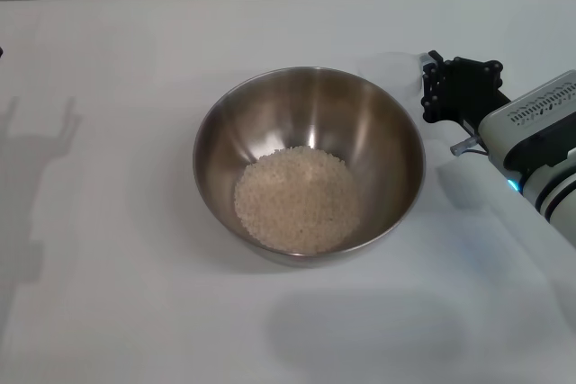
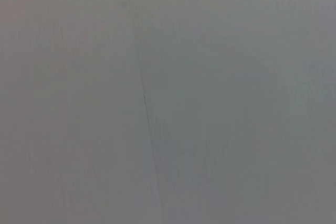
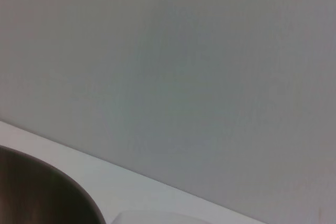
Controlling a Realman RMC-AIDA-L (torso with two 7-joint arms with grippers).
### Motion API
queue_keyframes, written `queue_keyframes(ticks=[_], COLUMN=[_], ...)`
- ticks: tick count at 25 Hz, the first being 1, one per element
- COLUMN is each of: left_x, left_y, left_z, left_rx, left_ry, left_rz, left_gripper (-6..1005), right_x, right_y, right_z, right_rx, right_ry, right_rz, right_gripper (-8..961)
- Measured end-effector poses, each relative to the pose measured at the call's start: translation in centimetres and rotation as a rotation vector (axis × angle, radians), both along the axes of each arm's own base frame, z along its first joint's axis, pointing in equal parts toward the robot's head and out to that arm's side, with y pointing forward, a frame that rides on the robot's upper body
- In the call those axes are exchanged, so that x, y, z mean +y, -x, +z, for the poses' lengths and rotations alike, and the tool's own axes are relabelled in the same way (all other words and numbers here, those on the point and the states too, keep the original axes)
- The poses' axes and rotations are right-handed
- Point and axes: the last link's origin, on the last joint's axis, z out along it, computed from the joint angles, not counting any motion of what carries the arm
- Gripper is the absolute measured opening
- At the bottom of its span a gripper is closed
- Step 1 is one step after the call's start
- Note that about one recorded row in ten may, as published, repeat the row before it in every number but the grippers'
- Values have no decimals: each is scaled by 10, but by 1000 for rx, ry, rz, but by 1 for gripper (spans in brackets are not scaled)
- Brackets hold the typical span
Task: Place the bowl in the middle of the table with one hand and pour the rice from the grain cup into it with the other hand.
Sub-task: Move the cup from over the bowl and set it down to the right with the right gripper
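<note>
In the head view we see the bowl standing in the centre of the frame, on the white table. The rice lies inside it as a pale heap, toward the lower part of the bowl's bottom. The right gripper is at the right of the frame, just beside the bowl's upper right rim; we cannot tell if its claw is wide or narrow. We cannot make out the grain cup with certainty. The left gripper is not visible.
</note>
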Motion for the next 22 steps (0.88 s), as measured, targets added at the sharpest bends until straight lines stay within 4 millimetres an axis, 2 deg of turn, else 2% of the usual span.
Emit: queue_keyframes(ticks=[13,19,21,22], left_x=[-2,-2,-2,-1], left_y=[2,2,2,2], left_z=[1,2,2,2], left_rx=[-2,-1,-1,-1], left_ry=[-7,-8,-8,-8], left_rz=[5,8,8,7], left_gripper=[812,812,812,812], right_x=[-6,-13,-15,-18], right_y=[-1,-3,-3,-3], right_z=[-3,-6,-7,-6], right_rx=[32,51,55,62], right_ry=[2,7,5,-1], right_rz=[-16,-24,-23,-18], right_gripper=[138,358,627,629])
